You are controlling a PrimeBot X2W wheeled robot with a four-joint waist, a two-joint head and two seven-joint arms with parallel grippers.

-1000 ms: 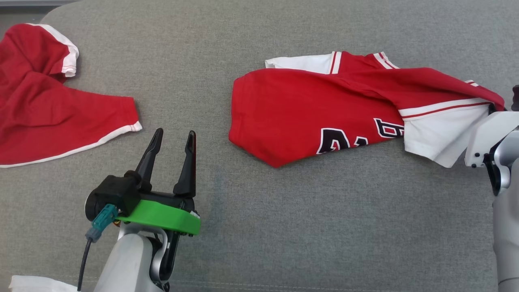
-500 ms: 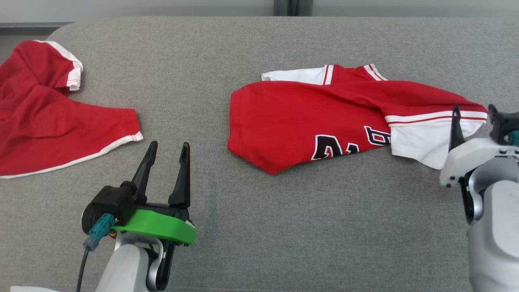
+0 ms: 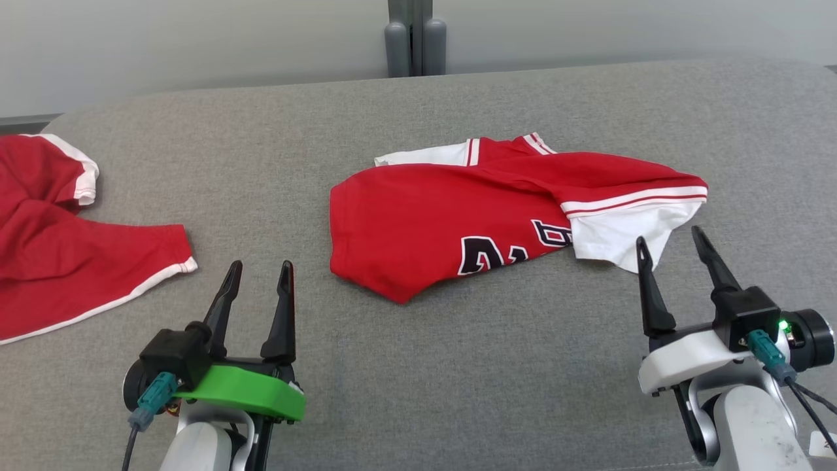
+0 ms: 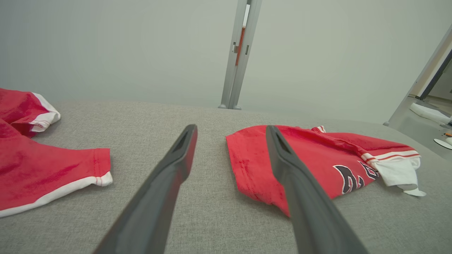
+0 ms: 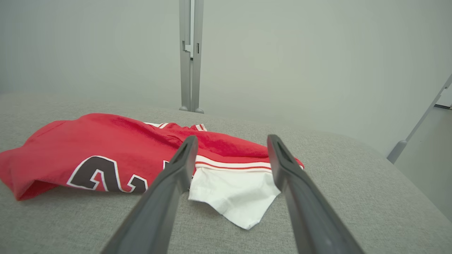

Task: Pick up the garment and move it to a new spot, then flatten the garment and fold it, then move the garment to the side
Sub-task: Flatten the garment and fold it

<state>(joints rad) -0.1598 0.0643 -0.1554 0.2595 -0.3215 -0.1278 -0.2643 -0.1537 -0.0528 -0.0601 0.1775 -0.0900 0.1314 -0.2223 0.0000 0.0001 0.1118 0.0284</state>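
The garment (image 3: 444,222) is a red jersey with white sleeves and dark lettering, lying loosely bunched in the middle of the grey padded surface (image 3: 471,366). It also appears in the left wrist view (image 4: 310,158) and the right wrist view (image 5: 106,148). My right gripper (image 3: 669,237) stands open just in front of the garment's white sleeve (image 5: 233,190), apart from it and empty. At the lower left my left gripper (image 3: 261,265) is open and empty, short of the garment's left hem (image 4: 247,169).
A second red garment (image 3: 65,261) with white trim lies crumpled at the far left. A grey post (image 3: 409,39) stands behind the surface's back edge against a pale wall. Bare grey fabric lies in front of both grippers.
My right gripper has opened, let go of the garment's right sleeve and drawn back toward me. The sleeve has settled on the surface. The head camera has tilted up; the left gripper kept its pose.
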